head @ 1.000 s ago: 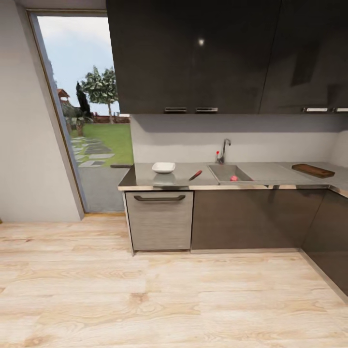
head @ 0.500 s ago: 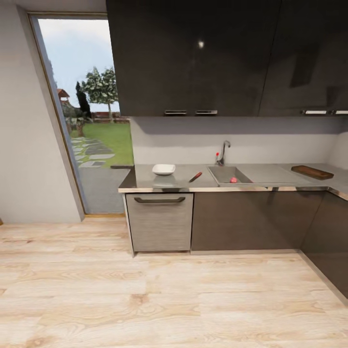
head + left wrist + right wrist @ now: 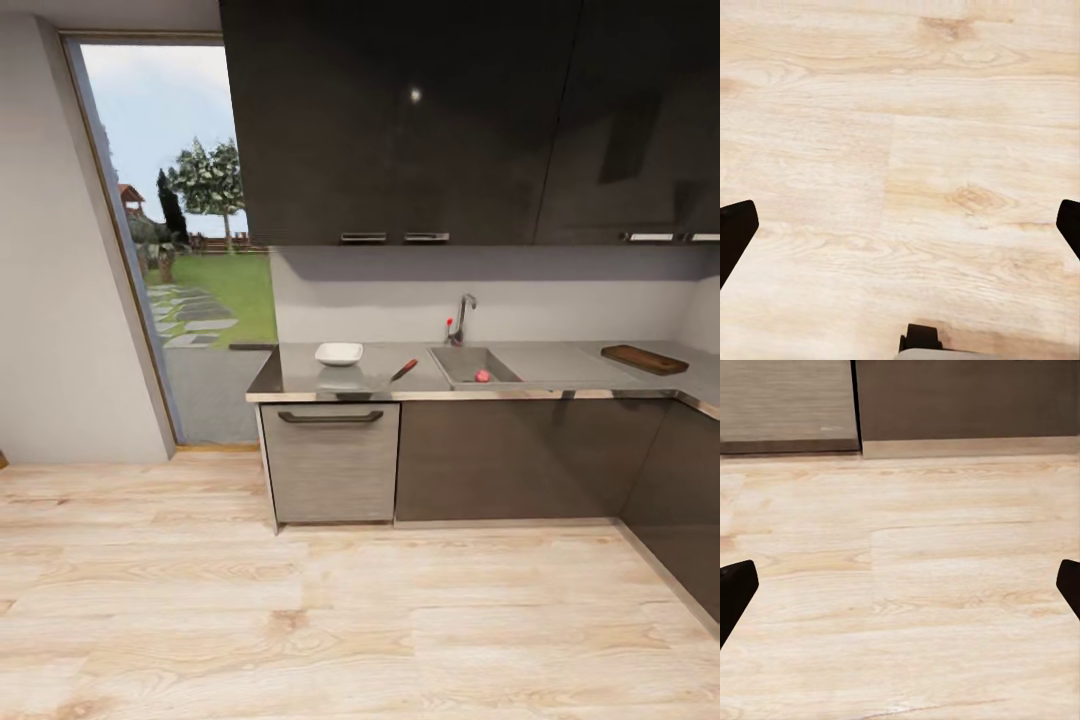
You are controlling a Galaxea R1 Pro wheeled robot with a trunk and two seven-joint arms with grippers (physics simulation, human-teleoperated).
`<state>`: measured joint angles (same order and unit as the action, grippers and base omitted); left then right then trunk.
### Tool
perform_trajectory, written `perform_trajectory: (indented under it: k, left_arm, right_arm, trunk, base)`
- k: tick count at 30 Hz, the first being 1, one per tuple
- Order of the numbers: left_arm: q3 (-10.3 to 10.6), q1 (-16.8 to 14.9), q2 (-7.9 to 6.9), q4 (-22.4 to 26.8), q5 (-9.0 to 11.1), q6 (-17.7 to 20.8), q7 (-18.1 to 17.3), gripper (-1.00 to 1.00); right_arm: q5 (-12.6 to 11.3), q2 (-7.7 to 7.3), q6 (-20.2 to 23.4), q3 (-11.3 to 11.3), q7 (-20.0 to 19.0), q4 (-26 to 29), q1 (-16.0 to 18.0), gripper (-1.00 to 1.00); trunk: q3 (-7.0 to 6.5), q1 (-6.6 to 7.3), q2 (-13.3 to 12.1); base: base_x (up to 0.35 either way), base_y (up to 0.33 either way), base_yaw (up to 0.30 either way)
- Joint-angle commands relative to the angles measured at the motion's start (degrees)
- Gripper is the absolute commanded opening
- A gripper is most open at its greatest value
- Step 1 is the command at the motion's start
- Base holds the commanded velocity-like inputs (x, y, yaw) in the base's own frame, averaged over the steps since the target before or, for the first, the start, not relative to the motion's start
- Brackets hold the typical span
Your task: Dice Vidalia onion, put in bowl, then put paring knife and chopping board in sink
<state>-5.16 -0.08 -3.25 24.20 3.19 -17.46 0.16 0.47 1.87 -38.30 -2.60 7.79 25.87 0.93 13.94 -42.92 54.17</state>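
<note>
Camera has tilted up slightly; kitchen things haven't shifted. Onion (image 3: 483,376) sits in sink (image 3: 470,362). Knife (image 3: 404,369) lies on tabletop (image 3: 300,372) at sink's 9 o'clock, bowl (image 3: 339,353) further that way. Board (image 3: 645,359) at far 3 o'clock. Left claw (image 3: 900,232) and right claw (image 3: 900,589) both spread wide over wood floor (image 3: 300,600).

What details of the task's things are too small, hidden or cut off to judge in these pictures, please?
- Paring knife, head view: too small; blade hardly distinguishable.
- Vidalia onion, head view: a tiny red dot in the sink; the drain is not discernible.
- Chopping board, head view: its handle hole is not discernible.
- Bowl, head view: its inside is too small to judge.
</note>
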Motion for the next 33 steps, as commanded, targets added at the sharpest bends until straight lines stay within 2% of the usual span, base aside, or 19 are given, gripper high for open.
perform_trajectory:
  k: [1,33]
  left_arm:
    - [0.1,0.0,0.00,0.0,0.3,-0.1,0.0,1.00]
    - [0.1,0.0,0.16,-0.1,0.3,-0.1,0.0,1.00]
  right_arm:
    - [0.1,-0.03,-0.1,-0.3,0.5,0.0,0.0,1.00]
    - [0.1,-0.03,-0.1,-0.3,0.4,0.0,0.0,1.00]
  trunk:
    - [-0.12,0.22,-0.4]
    - [-5.86,7.25,-13.2]
  base:
    - [0.000,0.000,0.000]
    - [0.000,0.000,0.000]
